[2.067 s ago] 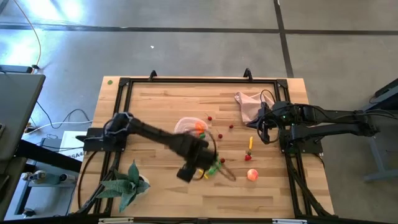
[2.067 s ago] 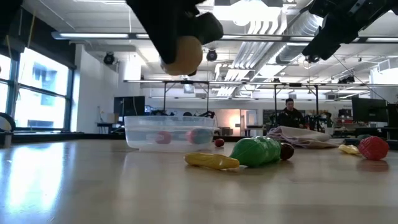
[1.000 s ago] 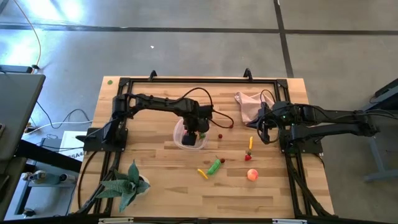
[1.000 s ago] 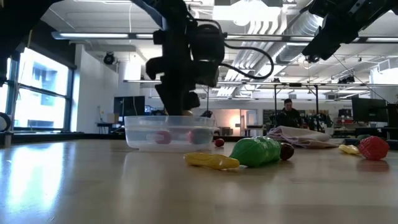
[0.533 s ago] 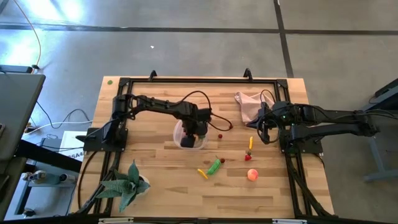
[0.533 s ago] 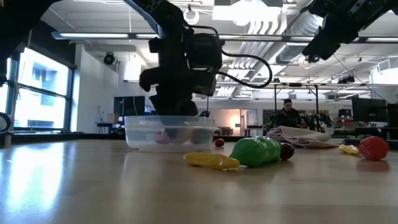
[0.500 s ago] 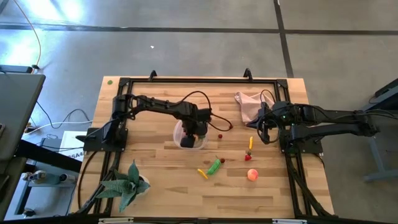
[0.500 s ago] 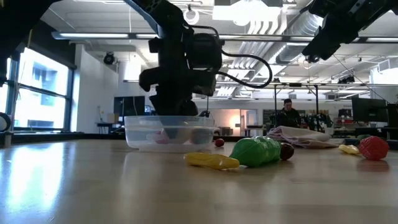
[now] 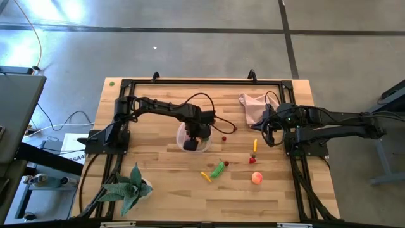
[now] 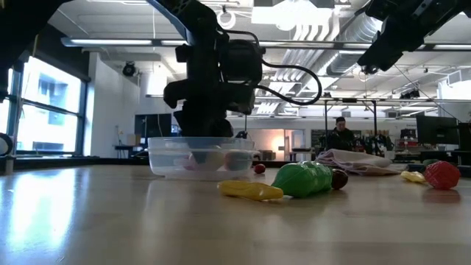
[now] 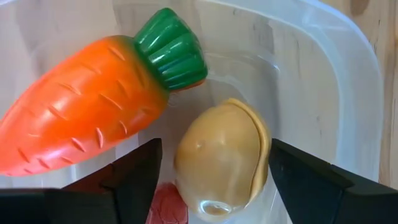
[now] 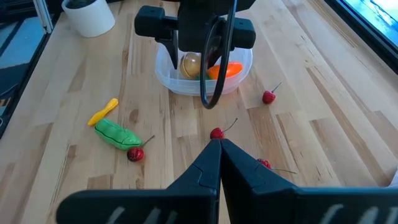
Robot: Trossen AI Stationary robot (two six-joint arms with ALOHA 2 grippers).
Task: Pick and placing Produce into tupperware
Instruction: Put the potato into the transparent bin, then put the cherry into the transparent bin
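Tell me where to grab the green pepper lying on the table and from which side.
Grip the green pepper across its narrow middle, coming straight down from above. It lies flat and elongated, slanting on the wood, so set the fingers across its long axis, clear of the yellow piece at one end and the red berry at the other.

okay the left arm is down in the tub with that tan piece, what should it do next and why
Probably lift the left gripper straight up out of the tupperware. Its fingers stand apart on either side of the tan lump, which sits in the tub beside the orange carrot, so the drop looks done. The green pepper waits on the table.
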